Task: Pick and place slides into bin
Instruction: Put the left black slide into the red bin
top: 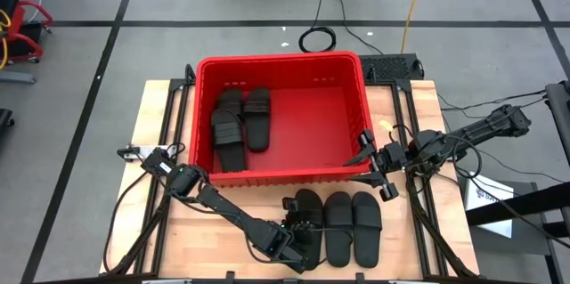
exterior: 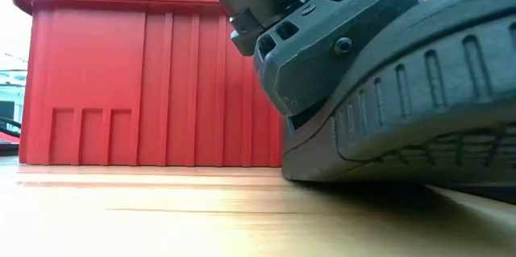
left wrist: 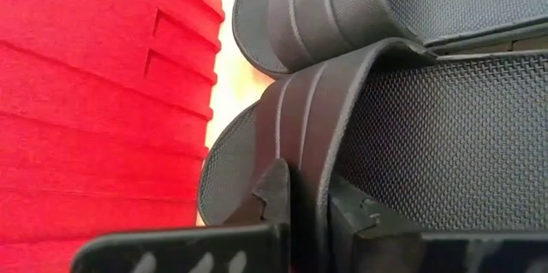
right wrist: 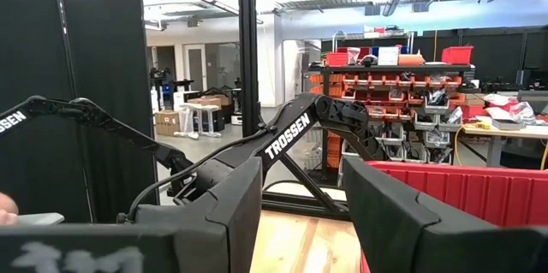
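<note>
Three black slides lie side by side on the table in front of the red bin (top: 352, 119): the left one (top: 309, 206), the middle one (top: 338, 226) and the right one (top: 366, 228). Three more slides (top: 239, 124) lie on the bin's floor at its left. My left gripper (top: 301, 232) is low over the left slide and shut on its strap; the low view shows that slide's sole (exterior: 403, 128) close up. My right gripper (top: 372, 158) is open and empty, beside the bin's near right corner. My left gripper pinches the ribbed strap (left wrist: 310, 149) of the left slide at its edge. One finger (left wrist: 272, 194) is on the strap's outer side and the other (left wrist: 364, 215) is under the strap, over the footbed. In the low view the sole's lower edge (exterior: 355, 175) is on the table.
The bin's right half (top: 321, 119) has bare floor. The table's near left part (top: 205, 248) is bare wood. Cables (top: 316, 39) and a black box lie on the floor beyond the table. Shelves with orange bins show in the room in the right wrist view.
</note>
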Tool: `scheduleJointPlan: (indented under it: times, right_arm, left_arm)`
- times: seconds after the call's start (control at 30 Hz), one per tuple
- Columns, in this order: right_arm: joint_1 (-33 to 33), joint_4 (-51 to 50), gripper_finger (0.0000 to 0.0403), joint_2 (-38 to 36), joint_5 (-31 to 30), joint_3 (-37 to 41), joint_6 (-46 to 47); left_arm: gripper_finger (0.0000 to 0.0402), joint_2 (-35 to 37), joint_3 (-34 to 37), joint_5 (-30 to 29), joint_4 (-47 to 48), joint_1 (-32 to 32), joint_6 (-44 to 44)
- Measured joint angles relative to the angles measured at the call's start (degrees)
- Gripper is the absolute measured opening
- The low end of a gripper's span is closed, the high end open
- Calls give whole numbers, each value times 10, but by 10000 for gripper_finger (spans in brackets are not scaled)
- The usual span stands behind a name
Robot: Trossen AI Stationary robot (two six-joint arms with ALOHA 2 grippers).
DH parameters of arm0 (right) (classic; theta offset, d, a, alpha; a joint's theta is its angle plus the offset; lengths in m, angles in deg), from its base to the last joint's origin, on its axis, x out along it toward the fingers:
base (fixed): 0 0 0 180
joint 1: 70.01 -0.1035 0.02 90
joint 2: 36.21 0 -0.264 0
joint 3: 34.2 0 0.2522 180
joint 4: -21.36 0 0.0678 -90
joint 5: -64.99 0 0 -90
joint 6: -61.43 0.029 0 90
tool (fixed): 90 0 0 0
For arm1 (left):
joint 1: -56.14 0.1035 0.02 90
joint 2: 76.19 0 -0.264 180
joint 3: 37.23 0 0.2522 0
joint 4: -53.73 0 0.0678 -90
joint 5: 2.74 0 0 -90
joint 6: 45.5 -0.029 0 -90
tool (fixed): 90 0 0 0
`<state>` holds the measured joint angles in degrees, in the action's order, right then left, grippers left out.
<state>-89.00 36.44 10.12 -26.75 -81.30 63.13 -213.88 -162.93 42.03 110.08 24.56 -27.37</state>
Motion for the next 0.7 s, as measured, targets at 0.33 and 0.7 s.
scheduleJointPlan:
  times: [0.33,0.7]
  right_arm:
    - [0,0,155,0,0,0,-7]
    - [0,0,155,0,0,0,-9]
  left_arm:
    - [6,0,0,2,0,0,0]
    - [9,8,-1,9,10,-2,-3]
